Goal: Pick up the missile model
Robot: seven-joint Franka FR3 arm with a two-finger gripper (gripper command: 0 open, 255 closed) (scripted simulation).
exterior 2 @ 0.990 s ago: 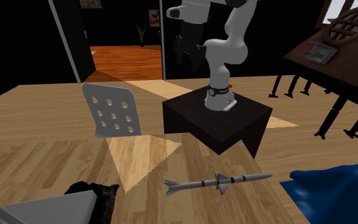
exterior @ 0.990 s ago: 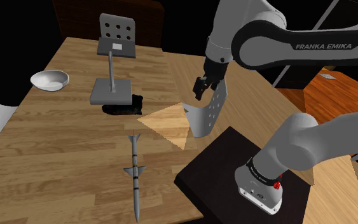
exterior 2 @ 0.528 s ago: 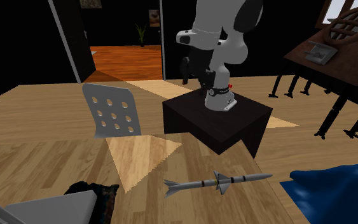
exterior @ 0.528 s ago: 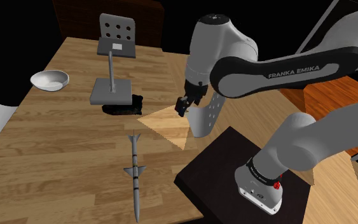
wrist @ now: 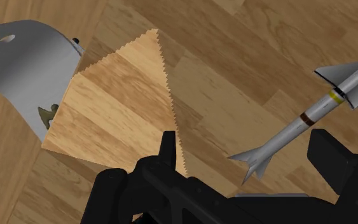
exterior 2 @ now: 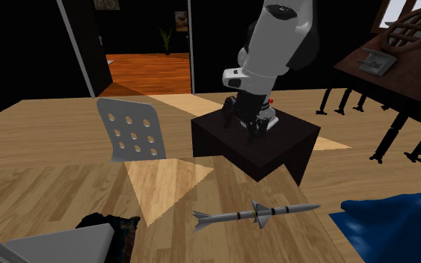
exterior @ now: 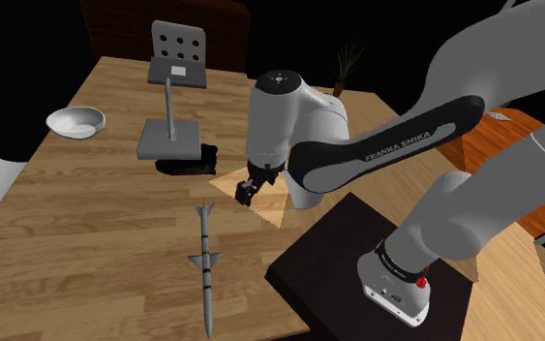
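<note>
The missile model (exterior: 205, 260) is a slim grey rocket with small fins. It lies flat on the wooden surface, lengthwise toward the shoulder view's bottom edge. In the second exterior view the missile model (exterior 2: 255, 214) rests near the front, below the dark stand. My gripper (exterior: 249, 186) hangs above the surface, up and to the right of the missile's nose in the shoulder view, touching nothing. Seen from the wrist, the gripper (wrist: 247, 153) is open, its two fingers (wrist: 166, 145) apart. The missile model (wrist: 317, 111) lies slantwise beyond them, one finned end nearest the gap.
A grey perforated chair (exterior: 176, 46) on a square base stands at the back, a dark patch (exterior: 188, 163) beside it. A white bowl (exterior: 75, 121) sits far left. The dark stand (exterior: 343, 247) is at lower right. A grey perforated panel (wrist: 25, 60) lies near a pale wood triangle (wrist: 117, 102).
The arm has swung down and toward the shoulder view's left. The gripper dropped from higher up, to just over the pale triangle, nearer the missile, which has not moved.
</note>
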